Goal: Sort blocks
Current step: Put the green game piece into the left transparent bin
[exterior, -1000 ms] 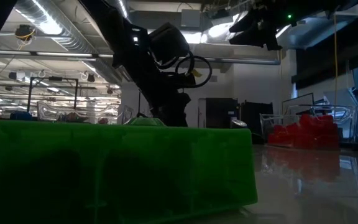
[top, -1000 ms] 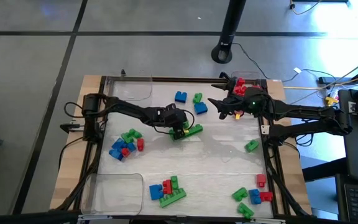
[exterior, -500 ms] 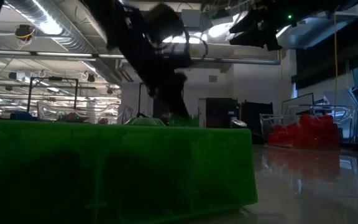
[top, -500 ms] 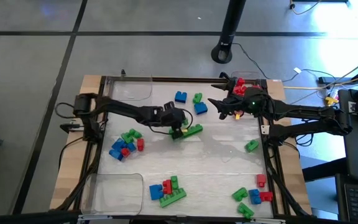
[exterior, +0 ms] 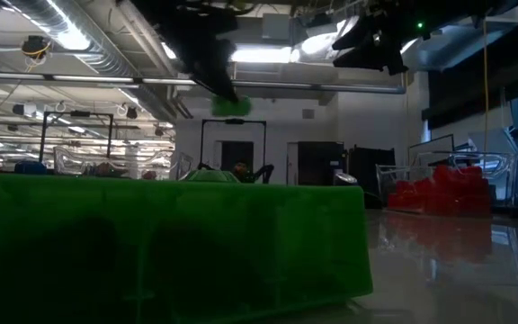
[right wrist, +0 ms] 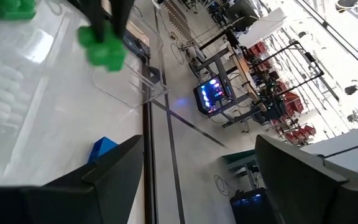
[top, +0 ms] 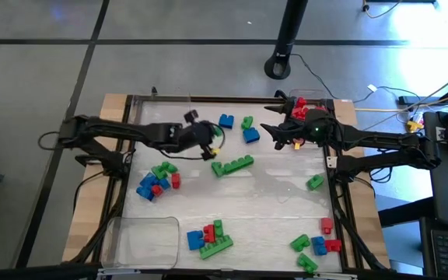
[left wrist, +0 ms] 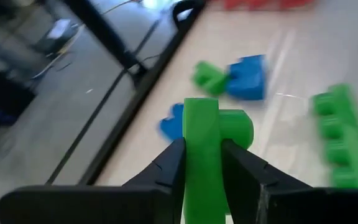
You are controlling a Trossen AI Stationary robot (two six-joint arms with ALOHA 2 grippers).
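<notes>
The left gripper hangs above the worktop in the upper middle of the high view, its fingers pinching a small green studded plastic brick held upright between them. The long green studded bar lies just to its lower right, its long axis running left to right. 1 clear plastic tray sits near at upper left, the likelier drop, with open room between. The right gripper waits at upper right, fingers spread, beside the red bricks.
</notes>
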